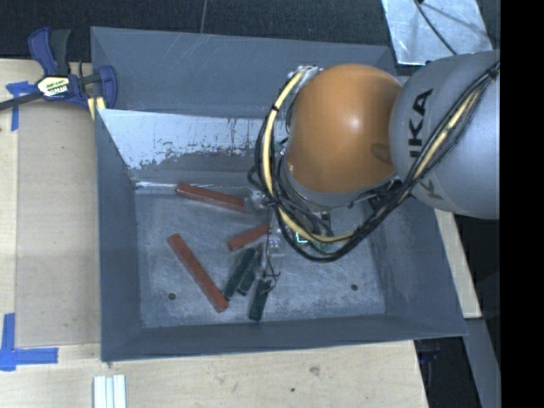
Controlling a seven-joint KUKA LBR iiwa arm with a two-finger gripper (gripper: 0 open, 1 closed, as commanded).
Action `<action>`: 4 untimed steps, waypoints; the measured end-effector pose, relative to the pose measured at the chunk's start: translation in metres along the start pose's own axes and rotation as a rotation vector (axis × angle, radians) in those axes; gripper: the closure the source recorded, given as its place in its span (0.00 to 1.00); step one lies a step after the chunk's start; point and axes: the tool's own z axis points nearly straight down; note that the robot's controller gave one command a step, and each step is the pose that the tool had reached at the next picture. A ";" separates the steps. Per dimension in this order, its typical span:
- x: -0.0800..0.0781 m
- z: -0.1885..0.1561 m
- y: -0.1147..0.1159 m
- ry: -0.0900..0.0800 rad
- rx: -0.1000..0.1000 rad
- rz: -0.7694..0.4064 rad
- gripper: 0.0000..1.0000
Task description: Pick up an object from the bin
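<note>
My gripper [271, 264] reaches down from under the orange cover to the middle of the bin floor. Its tip is right beside a short red-brown stick [246, 239] and just above three dark green sticks: two lie side by side to its lower left, the third [259, 301] below it. Whether it touches any of them I cannot tell. A long red-brown stick [197, 272] lies slantwise farther left. Another red-brown stick [212, 198] rests near the back wall.
The arm and its cables cover the right half of the bin. The bin's sloped walls rise on all sides. The floor to the right of the sticks is bare grey metal.
</note>
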 end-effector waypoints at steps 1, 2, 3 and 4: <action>-0.002 -0.004 -0.001 -0.008 -0.001 0.002 0.00; -0.017 0.041 -0.022 -0.013 0.000 -0.313 0.00; -0.036 0.073 -0.050 -0.009 0.000 -0.369 0.00; -0.058 0.077 -0.061 -0.009 0.000 -0.147 0.00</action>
